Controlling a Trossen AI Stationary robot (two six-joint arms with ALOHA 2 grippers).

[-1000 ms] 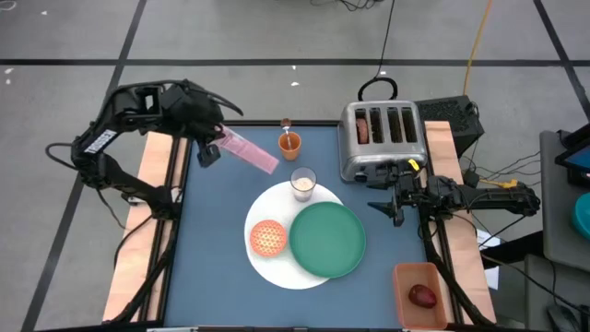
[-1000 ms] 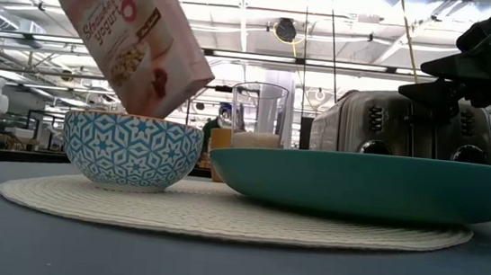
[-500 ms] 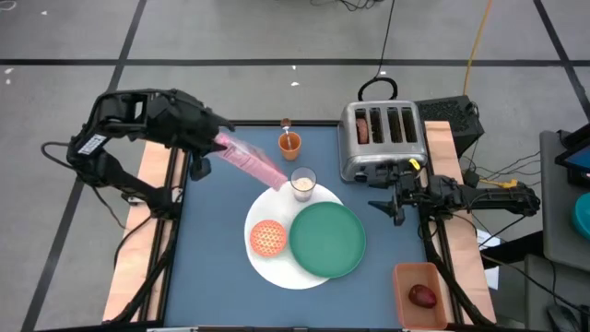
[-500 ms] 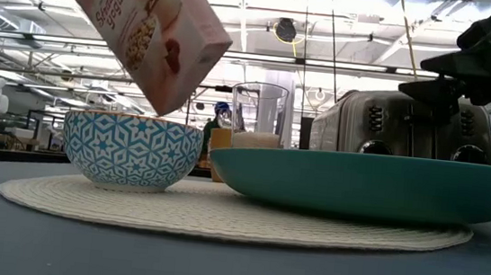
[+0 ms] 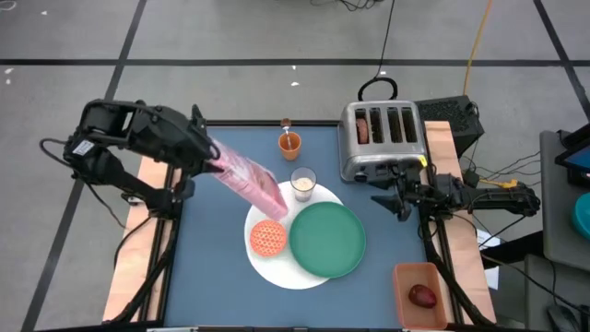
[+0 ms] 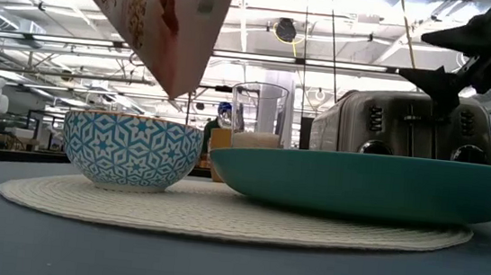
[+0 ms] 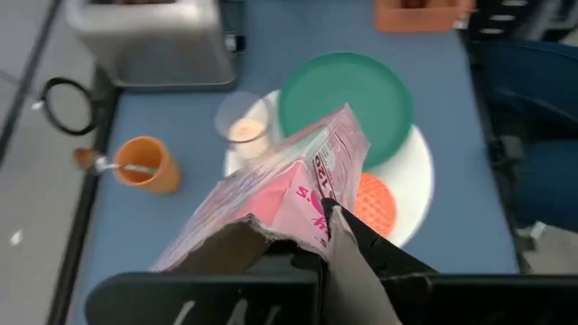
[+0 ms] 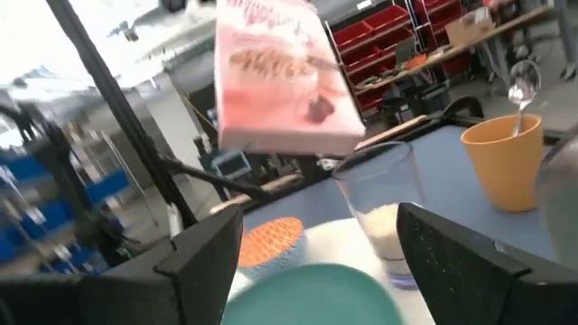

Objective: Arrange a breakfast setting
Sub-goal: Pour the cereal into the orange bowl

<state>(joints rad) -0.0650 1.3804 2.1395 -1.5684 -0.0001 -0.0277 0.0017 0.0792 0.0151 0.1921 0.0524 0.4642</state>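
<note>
My left gripper [image 5: 214, 166] is shut on the pink cereal box [image 5: 251, 182], which slants down over the small orange-patterned bowl [image 5: 267, 237]. The bowl and the green plate [image 5: 327, 240] stand on the large white round placemat [image 5: 277, 272]. The milk glass [image 5: 302, 184] stands at that placemat's far edge. Beyond it is the orange cup [image 5: 289, 145] with a spoon in it. My right gripper [image 5: 383, 198] hangs open beside the toaster, touching nothing. The dark-red fruit [image 5: 422, 295] lies in a tan bin. My left gripper pinches the cereal box's upper end [image 7: 312, 226] between its two fingers, coming from the table's left and slanting down. One dark finger [image 7: 352, 248] lies on a broad face. The box hangs clear of the table, tilted, its free lower corner [image 6: 174, 90] just above the bowl [image 6: 131, 149].
A silver four-slot toaster [image 5: 380, 138] stands at the far right with something brown in one slot. The tan bin [image 5: 406, 277] sits at the near right corner. Bare blue table [image 5: 212, 277] lies left of and in front of the placemat.
My left gripper has swung from the far left corner toward the table's middle and the bowl, carrying the box. The box has turned about and tipped, and its free end now hangs over the bowl. My right gripper has rolled a little where it is.
</note>
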